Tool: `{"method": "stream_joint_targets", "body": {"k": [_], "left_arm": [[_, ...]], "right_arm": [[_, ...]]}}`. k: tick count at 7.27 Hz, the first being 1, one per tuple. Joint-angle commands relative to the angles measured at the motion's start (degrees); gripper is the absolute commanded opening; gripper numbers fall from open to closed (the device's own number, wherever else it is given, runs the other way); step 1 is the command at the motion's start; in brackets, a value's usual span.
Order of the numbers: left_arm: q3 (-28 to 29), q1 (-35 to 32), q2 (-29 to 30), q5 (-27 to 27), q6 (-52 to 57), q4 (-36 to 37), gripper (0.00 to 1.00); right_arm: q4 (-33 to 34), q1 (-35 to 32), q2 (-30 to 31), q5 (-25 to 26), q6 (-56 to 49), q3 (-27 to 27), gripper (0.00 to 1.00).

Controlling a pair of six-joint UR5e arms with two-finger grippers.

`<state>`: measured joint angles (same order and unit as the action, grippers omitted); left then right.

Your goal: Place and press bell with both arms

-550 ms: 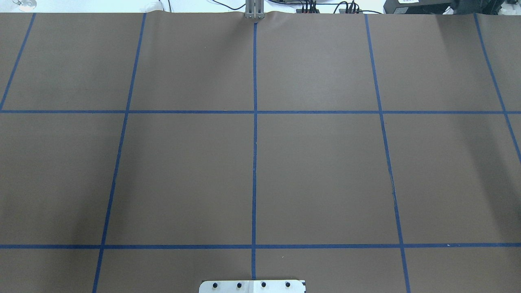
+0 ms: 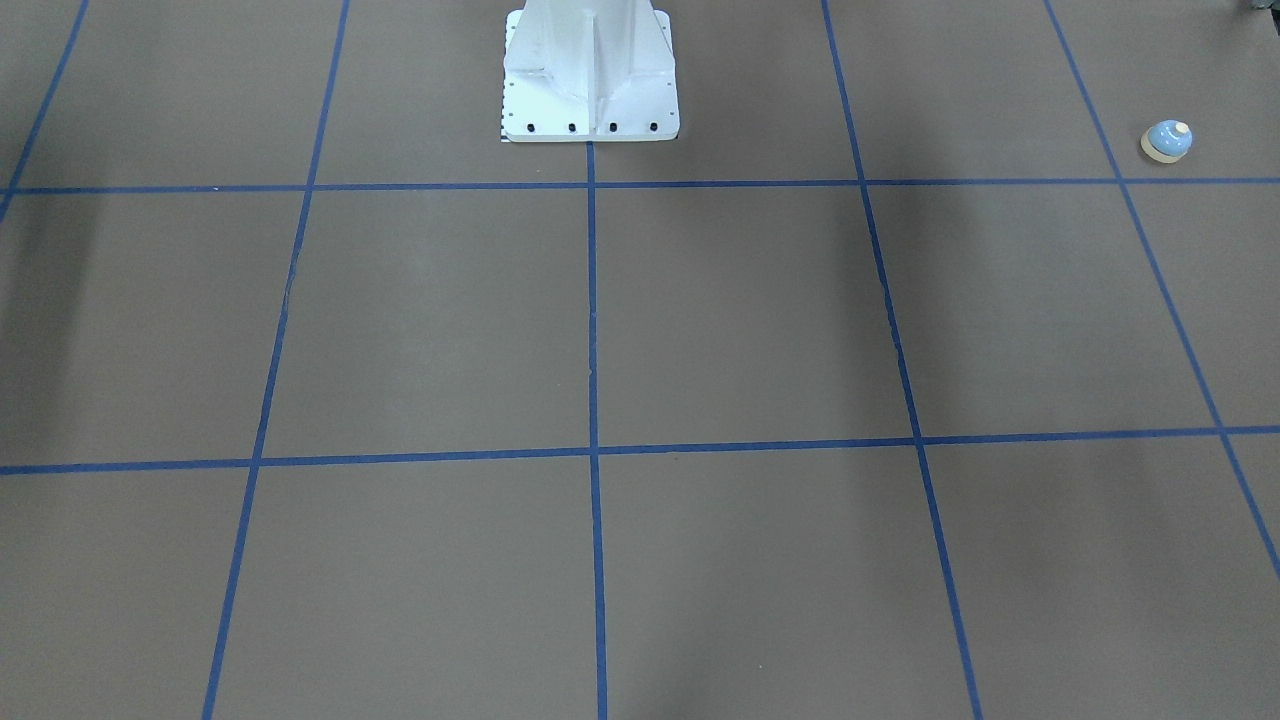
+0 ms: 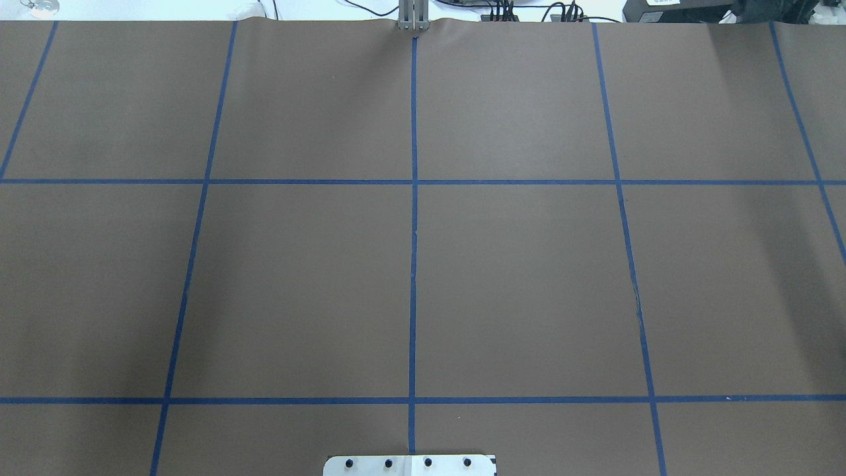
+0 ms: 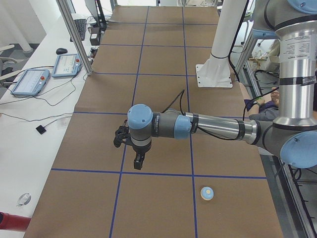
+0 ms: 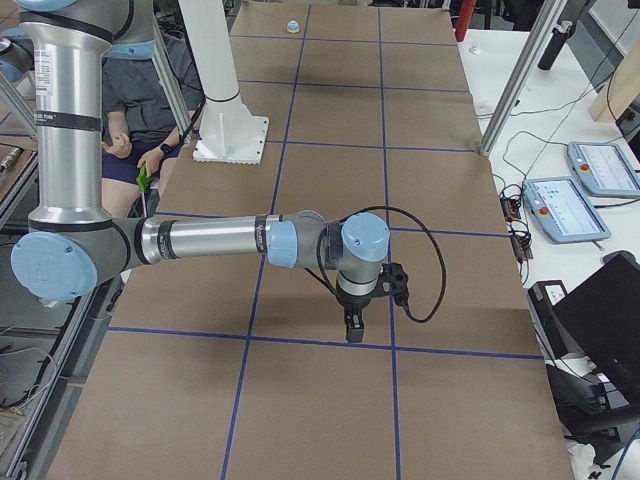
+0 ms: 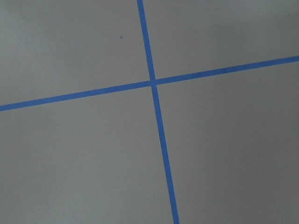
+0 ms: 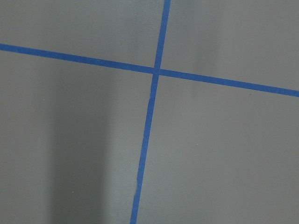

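Note:
The small light-blue bell [image 2: 1167, 140] with a cream base and button stands on the brown table cover, near the table's end on my left. It also shows in the exterior left view [image 4: 207, 193] and, far off, in the exterior right view [image 5: 293, 26]. My left gripper [image 4: 139, 160] hangs above a blue tape line, well away from the bell. My right gripper [image 5: 353, 329] hangs over the table's other end. Both grippers show only in side views, so I cannot tell if they are open or shut. The wrist views show only tape crossings.
The white bolted pedestal [image 2: 590, 80] stands at the robot's side of the table. Blue tape lines [image 3: 414, 231] divide the brown cover into squares. A seated person [image 5: 135, 110] is behind the robot. Teach pendants [image 4: 29, 82] and cables lie on the side desks.

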<state>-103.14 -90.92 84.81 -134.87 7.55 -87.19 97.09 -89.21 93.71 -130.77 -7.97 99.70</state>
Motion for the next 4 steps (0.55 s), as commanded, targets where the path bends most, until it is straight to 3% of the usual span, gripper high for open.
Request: {"method": "stream_joint_targets", "body": {"k": [1, 4], "left_arm": [[-0.75, 0.04, 0.01, -0.13, -0.08, 0.00, 1.00], [-0.40, 0.04, 3.42, -0.13, 0.01, -0.78, 1.00]], "right_arm": [[-0.06, 0.00, 0.42, -0.01, -0.03, 0.15, 1.00], [-0.06, 0.00, 0.95, -0.01, -0.12, 0.15, 1.00]]}}
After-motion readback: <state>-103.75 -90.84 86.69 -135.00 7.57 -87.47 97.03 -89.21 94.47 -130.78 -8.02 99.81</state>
